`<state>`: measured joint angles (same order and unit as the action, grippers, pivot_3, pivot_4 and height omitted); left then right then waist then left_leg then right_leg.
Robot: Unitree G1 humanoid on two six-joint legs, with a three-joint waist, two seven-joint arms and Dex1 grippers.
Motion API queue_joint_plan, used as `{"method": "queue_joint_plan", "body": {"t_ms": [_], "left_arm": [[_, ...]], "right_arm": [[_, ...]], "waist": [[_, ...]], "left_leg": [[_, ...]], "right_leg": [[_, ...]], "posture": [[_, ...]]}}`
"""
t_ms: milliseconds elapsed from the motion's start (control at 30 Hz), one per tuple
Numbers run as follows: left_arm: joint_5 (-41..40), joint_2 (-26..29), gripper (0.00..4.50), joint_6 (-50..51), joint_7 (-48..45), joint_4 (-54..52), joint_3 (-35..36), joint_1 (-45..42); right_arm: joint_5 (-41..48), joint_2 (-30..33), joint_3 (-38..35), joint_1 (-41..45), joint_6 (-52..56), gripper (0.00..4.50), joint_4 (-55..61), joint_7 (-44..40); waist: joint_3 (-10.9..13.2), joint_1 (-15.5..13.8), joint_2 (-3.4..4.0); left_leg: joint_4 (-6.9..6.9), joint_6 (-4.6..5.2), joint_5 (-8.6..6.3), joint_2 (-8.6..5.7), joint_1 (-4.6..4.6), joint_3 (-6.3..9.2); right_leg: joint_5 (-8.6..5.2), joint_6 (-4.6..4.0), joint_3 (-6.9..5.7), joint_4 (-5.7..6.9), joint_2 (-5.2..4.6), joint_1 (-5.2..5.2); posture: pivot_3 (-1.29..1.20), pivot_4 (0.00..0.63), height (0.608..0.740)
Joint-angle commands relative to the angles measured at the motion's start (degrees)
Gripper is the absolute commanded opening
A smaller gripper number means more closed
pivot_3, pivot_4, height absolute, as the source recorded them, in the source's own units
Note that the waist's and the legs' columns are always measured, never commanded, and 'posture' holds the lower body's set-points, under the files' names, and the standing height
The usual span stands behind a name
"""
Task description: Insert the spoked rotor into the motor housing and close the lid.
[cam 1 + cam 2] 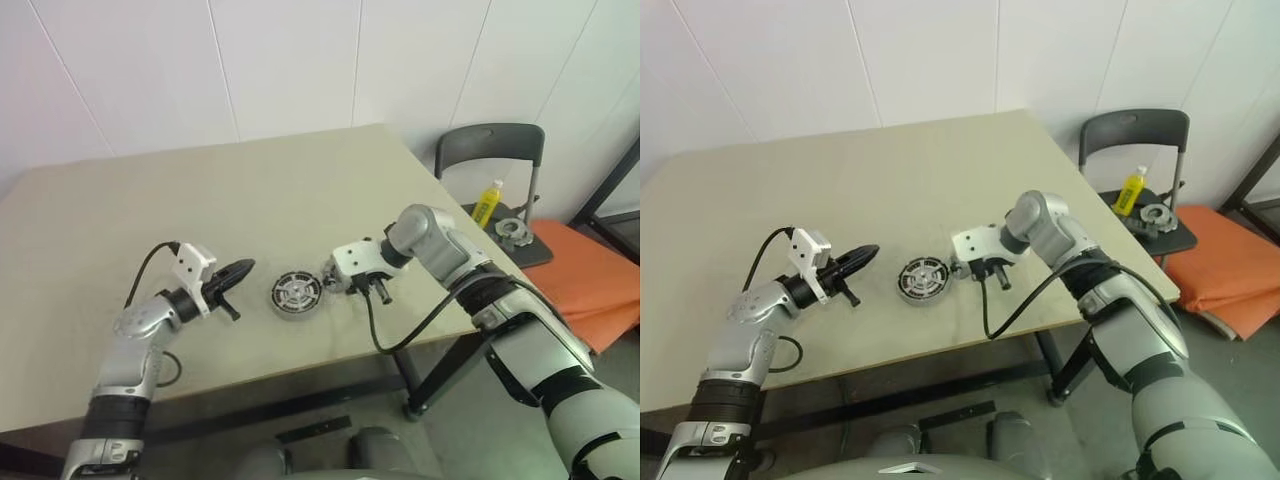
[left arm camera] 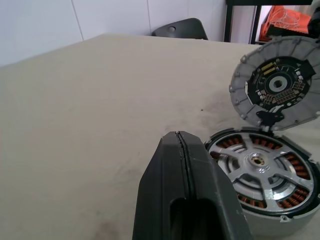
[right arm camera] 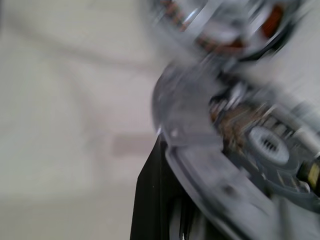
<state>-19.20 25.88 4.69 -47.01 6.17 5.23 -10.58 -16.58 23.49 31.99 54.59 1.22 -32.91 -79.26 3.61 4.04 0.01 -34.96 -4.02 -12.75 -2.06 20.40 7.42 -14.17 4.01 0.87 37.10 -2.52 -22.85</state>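
Head views: housing (image 1: pixel 296 294) sat at lower centre of the table (image 1: pixel 200 200), rotor (image 2: pixel 260 172) already seated inside. Left gripper (image 1: pixel 236 273) was shut and empty, just left of the housing. Right gripper (image 1: pixel 962 268) was shut on the lid (image 2: pixel 276 82), just right of the housing.

Left wrist view: lid stood tilted, nearly upright, over the housing's far rim at upper right, circuit face showing; the head views did not resolve this.

Right wrist view: blurred; lid edge against the black fingers (image 3: pixel 155 200).

Judgement: lid is rigid, thin metal, probably slippery; the ribbed rim is the best hold.
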Motion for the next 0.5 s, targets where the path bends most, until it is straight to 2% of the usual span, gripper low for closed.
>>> {"method": "queue_joint_plan", "body": {"t_ms": [33, 300, 500], "left_arm": [[-1.3, 0.2, 0.00, 0.4, -1.5, -1.2, -0.2, -1.8], [0.7, 0.9, 0.00, 1.5, -4.2, -0.6, -3.4, -1.1], [1.0, 0.8, 0.00, 1.3, -4.8, -0.4, -4.0, -0.8]], "right_arm": [[0.9, -1.9, -1.6, 1.3, -1.9, 0.02, 0.1, 3.1], [2.6, -4.7, -4.2, 2.7, -1.5, 0.02, -2.0, 6.7], [-1.7, -3.7, -2.0, 1.9, -7.9, 0.02, -3.9, 10.9]], "waist": [[0.0, 0.0, 0.00], [0.0, -0.1, -0.01], [0.0, -0.1, -0.01]], "left_leg": [[-0.01, 0.00, 0.00, 0.00, 0.01, -0.01], [-0.01, 0.00, 0.00, -0.04, 0.09, -0.02], [0.00, 0.00, 0.00, -0.05, 0.07, -0.02]], "right_leg": [[0.00, 0.00, 0.00, 0.00, 0.00, 0.00], [0.01, 0.01, 0.02, -0.05, -0.04, -0.03], [0.00, 0.00, 0.02, -0.05, -0.05, -0.03]], "posture": [[0.00, 0.000, 0.740], [0.00, 0.000, 0.740], [0.00, 0.000, 0.740]]}}
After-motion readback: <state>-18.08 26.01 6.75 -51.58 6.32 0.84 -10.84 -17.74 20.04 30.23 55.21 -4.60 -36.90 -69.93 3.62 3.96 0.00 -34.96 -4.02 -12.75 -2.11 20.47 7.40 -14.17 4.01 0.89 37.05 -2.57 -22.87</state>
